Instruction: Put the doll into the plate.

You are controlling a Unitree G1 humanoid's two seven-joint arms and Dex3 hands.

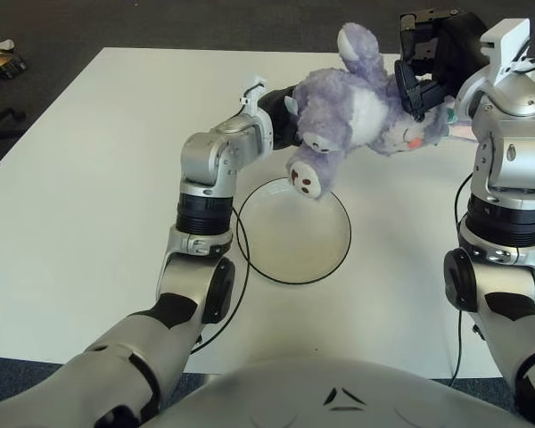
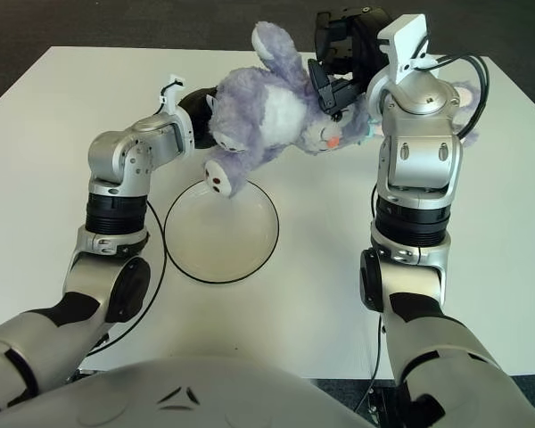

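Above the middle of the white worktop [image 1: 89, 178], toward its far edge, we see the purple plush doll [image 1: 357, 111] held off the surface by our left hand. Its body lies roughly on its side. The head, with a pink nose, points toward the worktop's right edge. One foot with brown pads hangs down over the far rim of the plate [image 1: 294, 232], and we cannot tell whether foot and rim touch. One arm or ear sticks up toward the far edge.

Our left hand [image 1: 281, 111] is pressed into the doll's left flank, its dark fingers partly sunk in the fur, so we log it as gripping the doll. Our right hand [image 1: 428, 67] comes in from the far right side with its black fingers [image 2: 334, 85] over the doll near the neck and head; it is not holding the doll.

The plate is pale with a thin dark rim. It sits flat on the worktop, nearer our edge than the doll and about midway between the left and right edges. Its interior holds nothing.

A dark cable [image 1: 236, 303] curves along the plate's left side beside the left forearm.
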